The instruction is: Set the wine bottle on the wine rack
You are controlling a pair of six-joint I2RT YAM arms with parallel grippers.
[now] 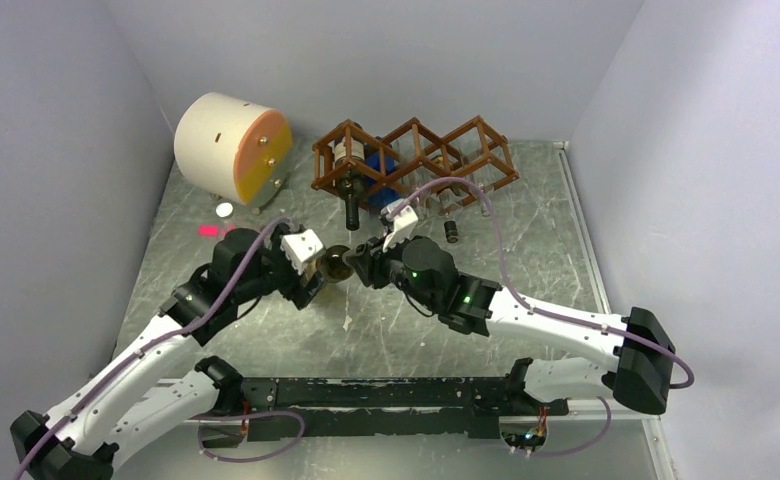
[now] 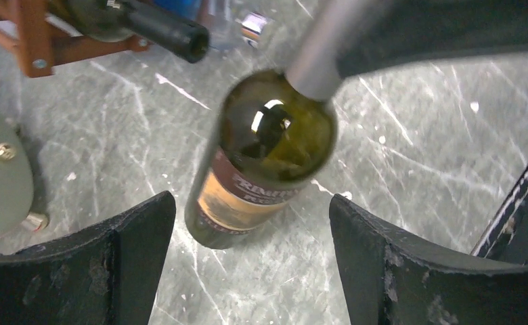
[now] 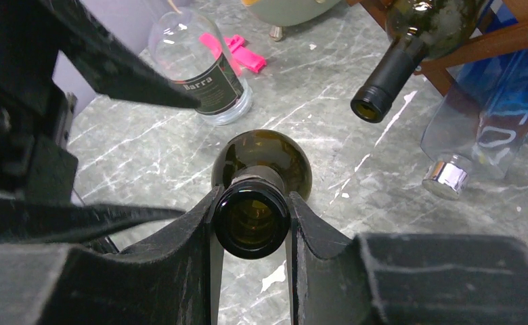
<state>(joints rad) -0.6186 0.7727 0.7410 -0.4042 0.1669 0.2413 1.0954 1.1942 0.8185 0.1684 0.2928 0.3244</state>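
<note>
The wine bottle [image 2: 268, 156] is dark green glass with an orange label. My right gripper [image 3: 251, 220] is shut on its neck, and I look straight into its open mouth. The bottle [image 1: 338, 263] hangs tilted between the two grippers, its base toward my left gripper [image 2: 251, 198]. That gripper is open, its fingers [image 2: 133, 257] wide on either side of the base and not touching it. The reddish-brown wine rack [image 1: 416, 160] stands behind, with a dark bottle [image 3: 410, 47] and a blue bottle [image 3: 491, 115] in it.
A cream-and-orange cylinder [image 1: 231, 145] lies at the back left. A clear bottle labelled Barra [image 3: 193, 61] and a pink object [image 3: 237, 54] sit on the grey table [image 1: 536, 240] beyond the left arm. A small dark piece [image 1: 451, 232] lies before the rack.
</note>
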